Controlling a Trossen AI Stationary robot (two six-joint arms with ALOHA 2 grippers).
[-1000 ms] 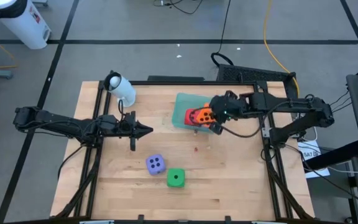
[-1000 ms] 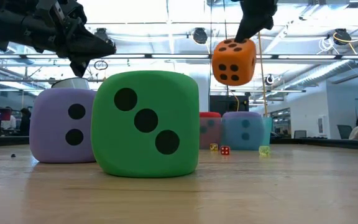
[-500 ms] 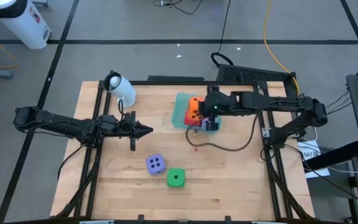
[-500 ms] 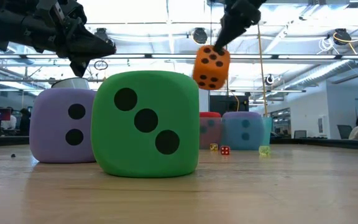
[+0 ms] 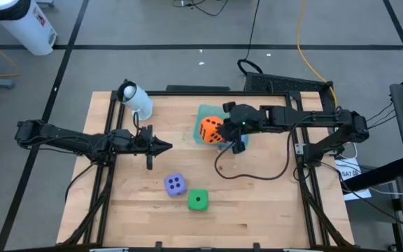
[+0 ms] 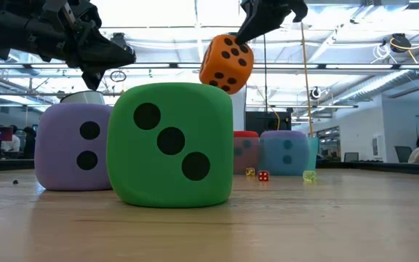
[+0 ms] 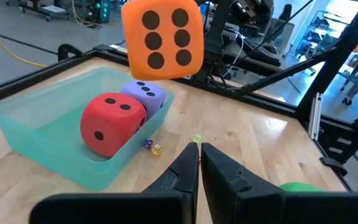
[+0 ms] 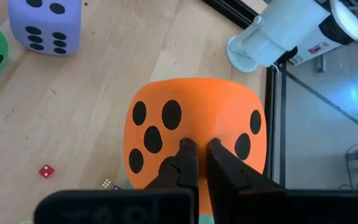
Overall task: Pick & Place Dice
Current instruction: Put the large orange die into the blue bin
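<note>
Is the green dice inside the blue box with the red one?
No, the green dice sits on the bare table, apart from the blue box.

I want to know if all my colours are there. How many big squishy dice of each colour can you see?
Purple dice: 2, one on the table, one in the teal bin
Green die: 1
Orange die: 1, in the right gripper
Red die: 1, in the bin
Total: 5

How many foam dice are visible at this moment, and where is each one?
5. The orange die hangs from the right gripper above the teal bin; the red die and one purple die lie inside it; another purple die and the green die sit on the table.
</note>
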